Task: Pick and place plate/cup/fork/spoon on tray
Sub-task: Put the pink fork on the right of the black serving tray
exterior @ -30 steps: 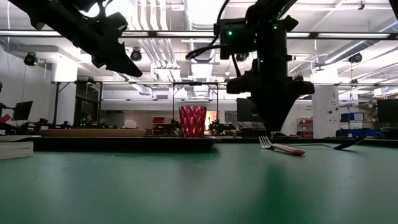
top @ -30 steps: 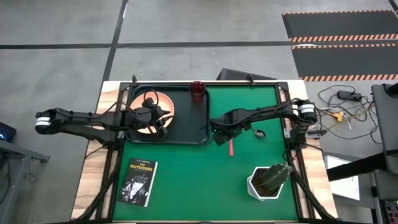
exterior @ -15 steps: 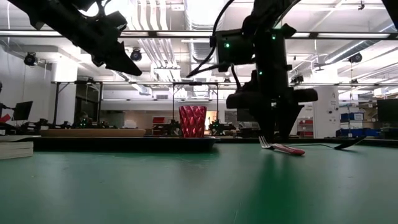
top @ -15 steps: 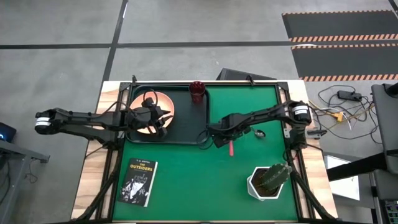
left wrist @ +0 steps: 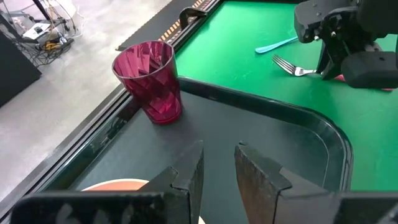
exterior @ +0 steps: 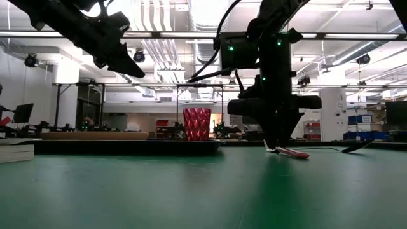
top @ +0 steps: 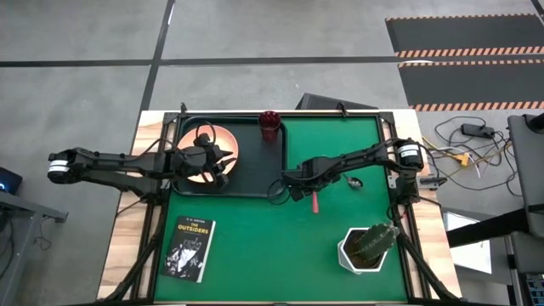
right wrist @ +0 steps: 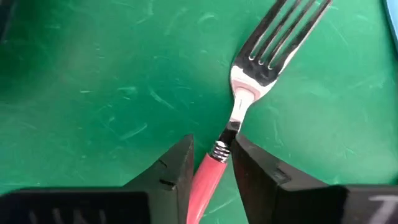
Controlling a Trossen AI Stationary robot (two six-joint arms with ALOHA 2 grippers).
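The pink-handled fork (right wrist: 249,81) lies flat on the green mat, just right of the dark tray (top: 255,174). My right gripper (right wrist: 213,163) points down over it and is closing on it. The teal-handled spoon (top: 353,181) lies on the mat beyond the fork. The peach plate (top: 204,140) sits in the tray's left half. The maroon cup (top: 269,125) stands upright at the tray's far right corner. My left gripper (left wrist: 219,165) hangs open above the tray, over the plate, with nothing between its fingers. My right gripper straddles the fork's handle at its tine end, by the metal collar (right wrist: 219,149), with its two fingers. The fingers come from above, pointing down, and lie across the fork. The fork lies flat on the mat (right wrist: 93,93), tines toward the far edge.
A dark paperback (top: 189,248) lies on the mat near the front left. A white pot with a cactus (top: 368,245) stands at the front right. Bare mat stretches between them. The tray's raised rim (left wrist: 323,124) runs between the fork and the tray floor.
My right gripper has sunk onto the fork. Its fingers were part open half a second ago and are now closing on the handle. The fork has stayed on the mat.
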